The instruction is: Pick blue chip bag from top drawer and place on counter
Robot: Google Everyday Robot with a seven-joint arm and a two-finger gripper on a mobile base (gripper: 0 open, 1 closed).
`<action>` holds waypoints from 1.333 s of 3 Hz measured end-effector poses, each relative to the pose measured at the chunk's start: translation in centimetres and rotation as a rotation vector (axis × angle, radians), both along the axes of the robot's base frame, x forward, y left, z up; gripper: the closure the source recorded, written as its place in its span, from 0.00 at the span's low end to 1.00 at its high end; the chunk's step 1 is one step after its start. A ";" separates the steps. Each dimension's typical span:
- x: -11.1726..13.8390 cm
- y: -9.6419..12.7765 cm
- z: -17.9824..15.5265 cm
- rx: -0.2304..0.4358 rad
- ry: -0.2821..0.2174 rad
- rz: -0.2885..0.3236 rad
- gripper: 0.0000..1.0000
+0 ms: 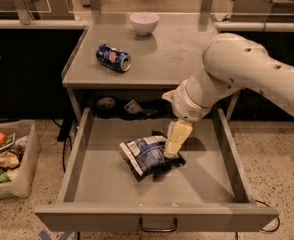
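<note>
And here's the end effector (173, 146), pointing down at a slant inside the top drawer (157, 216), its cream tip right at the 3 o'clock edge of the blue chip bag (144, 156). Touching or just above? Too close to call. Clenched or released? Released. Nothing is lifted: the bag lies flat on the drawer floor, near the middle, crinkled, white panel up.

That slanted pose makes sense. The drawer walls are tall, so a reach from above looks like the clean way in. The arm (237, 69) sweeps in from 3 o'clock, elbow hanging over the counter's right corner, wrist tucked below the counter edge.

The drawer is pulled fully out toward 6 o'clock, handle (158, 227) facing us, which leaves the bag exposed. Some dark clutter (132, 106) sits at the drawer's 12 o'clock end, half under the counter, well apart from the bag.

Up on the counter (172, 59), a blue soda can (113, 58) lies on its side at 10 o'clock, and a white bowl (144, 23) stands at 12. My read: the pick is in hand, the placing not yet begun.
</note>
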State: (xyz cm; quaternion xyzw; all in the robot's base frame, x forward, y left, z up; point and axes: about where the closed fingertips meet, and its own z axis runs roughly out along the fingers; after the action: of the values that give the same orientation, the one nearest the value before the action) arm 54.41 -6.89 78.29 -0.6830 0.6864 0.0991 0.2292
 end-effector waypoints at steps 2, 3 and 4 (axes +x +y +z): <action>-2.2 2.6 -5.6 0.008 0.040 0.072 0.00; -2.3 3.3 -7.4 0.002 0.073 0.091 0.00; -1.9 4.8 -9.9 0.013 0.110 0.119 0.00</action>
State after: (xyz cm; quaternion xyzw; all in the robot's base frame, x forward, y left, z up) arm 52.47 -2.07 68.42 -0.7146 0.6556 0.1541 0.1893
